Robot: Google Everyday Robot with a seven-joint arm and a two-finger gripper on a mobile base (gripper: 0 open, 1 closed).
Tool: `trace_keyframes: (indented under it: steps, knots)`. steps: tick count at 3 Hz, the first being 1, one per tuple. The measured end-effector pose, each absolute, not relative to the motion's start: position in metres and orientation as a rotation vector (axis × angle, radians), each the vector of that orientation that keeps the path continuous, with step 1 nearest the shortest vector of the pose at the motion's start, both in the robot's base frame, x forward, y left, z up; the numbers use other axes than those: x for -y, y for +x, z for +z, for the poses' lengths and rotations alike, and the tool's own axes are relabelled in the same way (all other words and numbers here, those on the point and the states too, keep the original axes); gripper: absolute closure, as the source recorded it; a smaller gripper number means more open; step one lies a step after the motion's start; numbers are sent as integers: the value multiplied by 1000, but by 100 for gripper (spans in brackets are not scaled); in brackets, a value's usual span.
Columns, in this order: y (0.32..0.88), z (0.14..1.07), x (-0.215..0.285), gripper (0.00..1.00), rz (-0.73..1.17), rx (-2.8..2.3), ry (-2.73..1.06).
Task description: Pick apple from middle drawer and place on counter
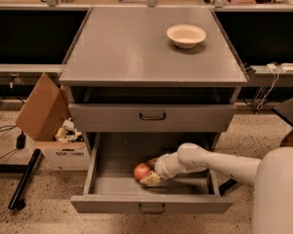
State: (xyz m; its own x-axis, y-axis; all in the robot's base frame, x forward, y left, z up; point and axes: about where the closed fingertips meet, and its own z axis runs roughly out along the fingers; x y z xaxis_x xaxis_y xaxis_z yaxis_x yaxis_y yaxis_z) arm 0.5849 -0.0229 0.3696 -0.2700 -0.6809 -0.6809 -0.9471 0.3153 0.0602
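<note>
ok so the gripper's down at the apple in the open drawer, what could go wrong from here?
1. The gripper is right at the apple, which lies loose on the flat floor of the middle drawer. A nudge could roll it away to the left.
2. The closed drawer front sits above the arm. A straight lift may clip it.
3. The bowl takes the right rear of the counter, so place the apple away from it.

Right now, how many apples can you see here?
1. The apple lies in the open middle drawer, with the open gripper at its right side. More may be hidden in the closed drawer above.
</note>
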Motion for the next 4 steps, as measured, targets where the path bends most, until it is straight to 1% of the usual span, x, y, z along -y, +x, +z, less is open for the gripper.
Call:
trace_keyframes:
  steps: [1,2,3,4]
  knots:
    - [587,375,16,66,698,-1981,-1389]
    - [572,410,20,96,742,-1872,-1354]
    - [556,446,36,100,741,-1794,-1323]
    - [544,496,60,100,692,-1733,-1321]
